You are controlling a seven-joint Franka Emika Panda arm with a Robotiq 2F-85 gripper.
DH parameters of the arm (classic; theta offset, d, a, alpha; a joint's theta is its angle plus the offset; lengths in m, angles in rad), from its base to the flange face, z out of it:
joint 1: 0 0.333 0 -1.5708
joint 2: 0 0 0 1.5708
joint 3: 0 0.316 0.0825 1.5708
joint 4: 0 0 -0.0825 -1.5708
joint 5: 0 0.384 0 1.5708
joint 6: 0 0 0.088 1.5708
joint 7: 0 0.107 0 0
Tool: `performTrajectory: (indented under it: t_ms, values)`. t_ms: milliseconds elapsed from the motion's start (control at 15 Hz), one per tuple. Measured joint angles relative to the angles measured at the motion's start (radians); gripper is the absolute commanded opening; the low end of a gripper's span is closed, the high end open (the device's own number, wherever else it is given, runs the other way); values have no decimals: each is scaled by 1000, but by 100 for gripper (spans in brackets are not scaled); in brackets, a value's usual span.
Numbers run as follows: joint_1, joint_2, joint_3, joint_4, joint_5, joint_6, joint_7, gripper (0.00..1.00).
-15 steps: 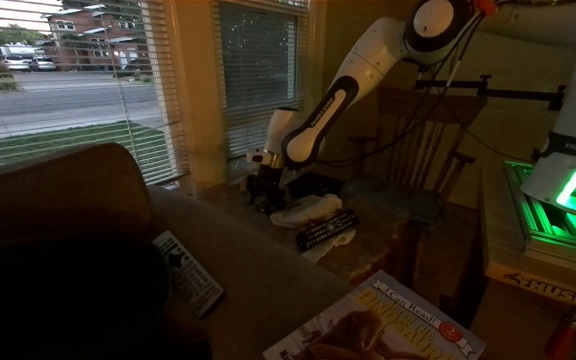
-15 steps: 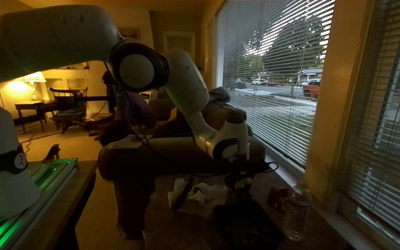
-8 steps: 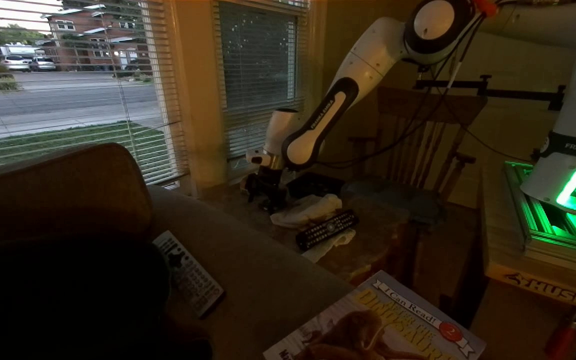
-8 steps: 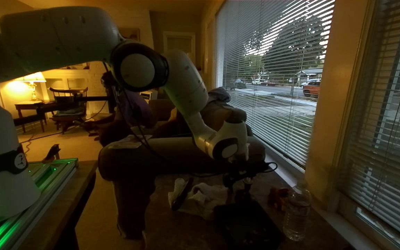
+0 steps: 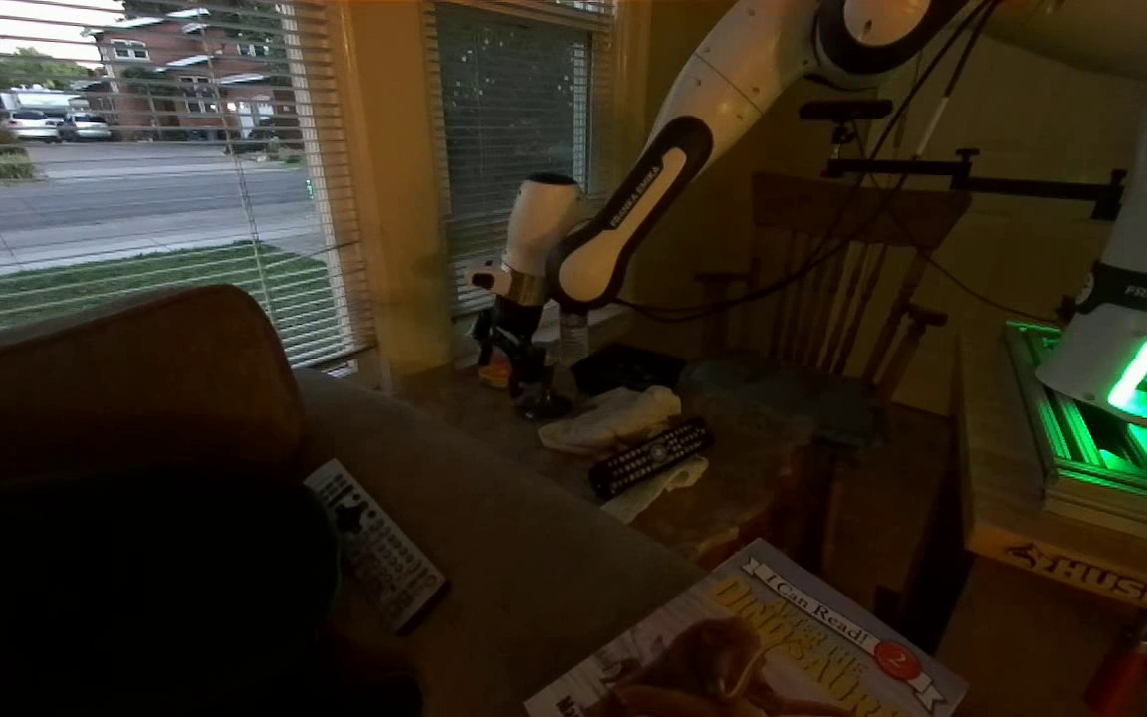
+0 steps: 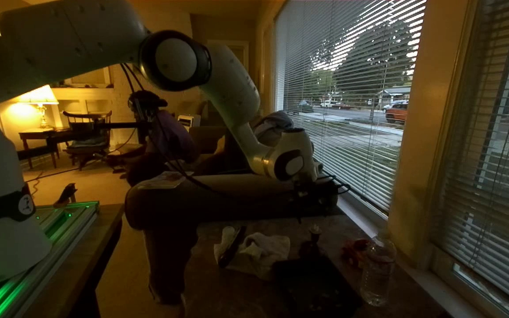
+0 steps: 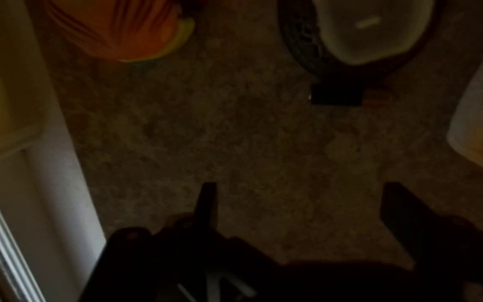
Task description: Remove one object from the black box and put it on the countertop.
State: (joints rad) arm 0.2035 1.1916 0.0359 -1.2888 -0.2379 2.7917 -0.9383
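Note:
The black box [image 6: 312,287] is low and dark on the countertop [image 6: 232,293]; it also shows in an exterior view [image 5: 626,368]. Its contents are too dark to tell. A dark round item with a pale top [image 6: 313,242] stands on the countertop just beyond the box. It seems to be the round item with a pale inside [image 7: 375,31] at the top of the wrist view. My gripper [image 7: 300,186] is open and empty above bare countertop [image 7: 266,138]. In an exterior view the gripper [image 6: 312,217] hangs above and behind the dark item, apart from it.
An orange striped thing [image 7: 120,29] and a clear bottle [image 6: 378,276] stand near the window. A white cloth [image 6: 265,251] and a black remote [image 5: 653,456] lie on the other side. A small black piece [image 7: 336,94] touches the round item. A sofa arm [image 6: 219,194] borders the countertop.
My gripper has risen from beside the dark round item and moved away from it; its jaws seem to have spread slightly before that. The dark item stays standing on the countertop.

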Motion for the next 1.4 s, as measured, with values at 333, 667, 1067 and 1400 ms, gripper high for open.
performTrajectory:
  t_ms: [333, 667, 1067, 1400]
  values:
    - [106, -142, -88, -49, -8, -221, 312, 100]
    - [86, -275, -34, -82, -4, -540, 477, 100]
    - [-31, -354, 51, -93, 65, -736, 543, 100]
    - [-39, -355, 63, -97, 70, -738, 545, 100]
